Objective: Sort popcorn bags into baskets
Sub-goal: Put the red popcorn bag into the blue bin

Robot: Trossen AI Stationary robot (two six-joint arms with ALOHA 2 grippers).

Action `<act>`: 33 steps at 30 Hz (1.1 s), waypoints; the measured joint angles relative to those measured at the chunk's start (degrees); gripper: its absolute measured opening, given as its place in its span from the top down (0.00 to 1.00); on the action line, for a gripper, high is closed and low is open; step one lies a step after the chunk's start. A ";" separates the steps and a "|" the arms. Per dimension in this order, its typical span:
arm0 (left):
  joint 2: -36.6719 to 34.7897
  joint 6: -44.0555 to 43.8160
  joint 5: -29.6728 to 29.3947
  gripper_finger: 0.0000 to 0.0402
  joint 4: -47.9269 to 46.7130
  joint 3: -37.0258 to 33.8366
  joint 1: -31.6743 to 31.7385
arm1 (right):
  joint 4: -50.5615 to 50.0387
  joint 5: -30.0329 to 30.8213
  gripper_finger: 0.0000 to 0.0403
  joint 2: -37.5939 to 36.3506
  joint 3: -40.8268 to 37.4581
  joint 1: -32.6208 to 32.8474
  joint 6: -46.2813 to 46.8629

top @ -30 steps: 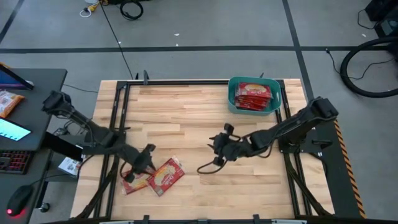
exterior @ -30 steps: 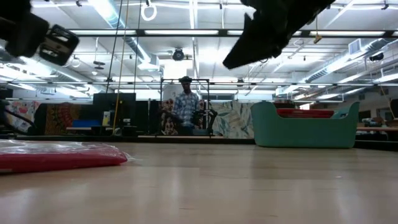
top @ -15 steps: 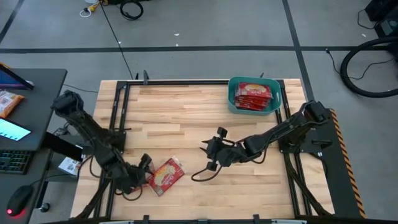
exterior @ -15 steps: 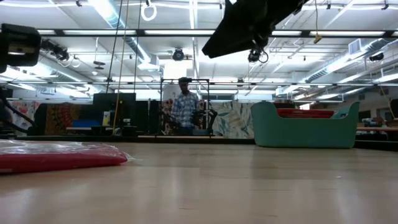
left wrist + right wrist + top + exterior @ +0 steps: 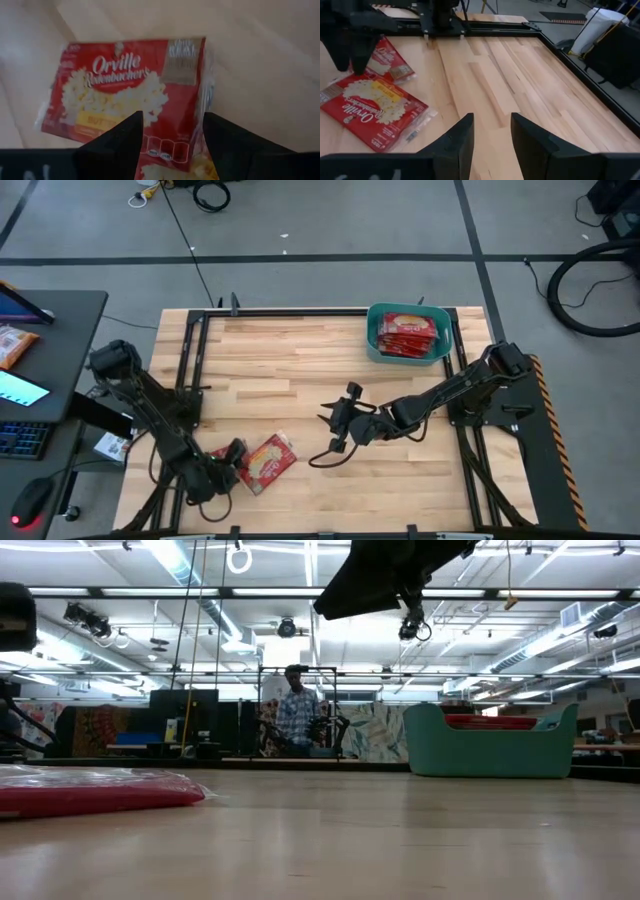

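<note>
Two red popcorn bags lie flat on the wood near the table's front left: one (image 5: 268, 462) in plain sight, the other (image 5: 214, 473) partly under my left arm. My left gripper (image 5: 231, 456) is open and tipped down over them. In its wrist view a bag (image 5: 125, 85) fills the space ahead of the parted fingers, and I cannot tell whether they touch it. My right gripper (image 5: 334, 423) hangs open above the table's middle with nothing between its fingers (image 5: 455, 142). The teal basket (image 5: 375, 340) at the far right holds more popcorn bags (image 5: 408, 333).
Bare wood stretches between the bags and the basket (image 5: 490, 745). A black frame rail (image 5: 560, 50) runs along the table's edges. A desk with a keyboard and a mouse (image 5: 30, 500) stands left of the table. A person (image 5: 297, 715) stands far behind the table.
My left arm has swung toward the table's near edge and sunk, its wrist rolling, and its gripper now sits low over the two bags. My right gripper has drifted a little toward the table's left. The bags lie where they were.
</note>
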 joint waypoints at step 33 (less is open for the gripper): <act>4.77 -11.45 -1.96 0.98 -1.40 0.88 -0.97 | 0.13 -4.23 0.67 0.00 -0.02 2.67 -5.29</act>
